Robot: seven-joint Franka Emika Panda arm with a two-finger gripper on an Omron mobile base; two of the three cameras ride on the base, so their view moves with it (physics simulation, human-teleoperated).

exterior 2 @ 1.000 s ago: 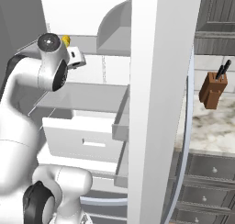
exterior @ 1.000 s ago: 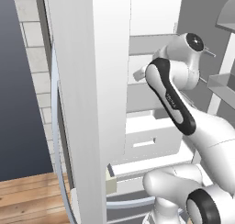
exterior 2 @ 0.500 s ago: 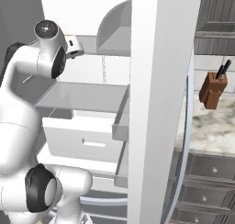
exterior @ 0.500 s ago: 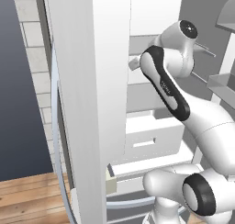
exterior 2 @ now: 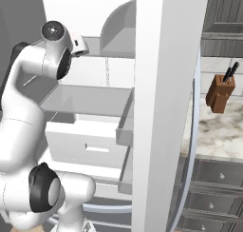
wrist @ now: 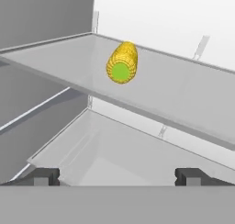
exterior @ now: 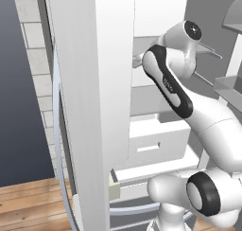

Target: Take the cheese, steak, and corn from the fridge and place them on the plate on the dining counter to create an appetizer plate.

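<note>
Gripper [wrist: 117,176] jaws are spread wide, nothing held, aimed at the corn [wrist: 122,62] lying on a grey fridge shelf [wrist: 183,99].

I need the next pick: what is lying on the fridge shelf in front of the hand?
The corn lies on the pale grey shelf, green end facing the open hand. Nothing else shows on that shelf; its far right part is out of frame.

Arm [exterior: 208,126]: glossy white rounded links, black joint bands, dark round caps with grey centres; small lettering on black forearm band.
</note>
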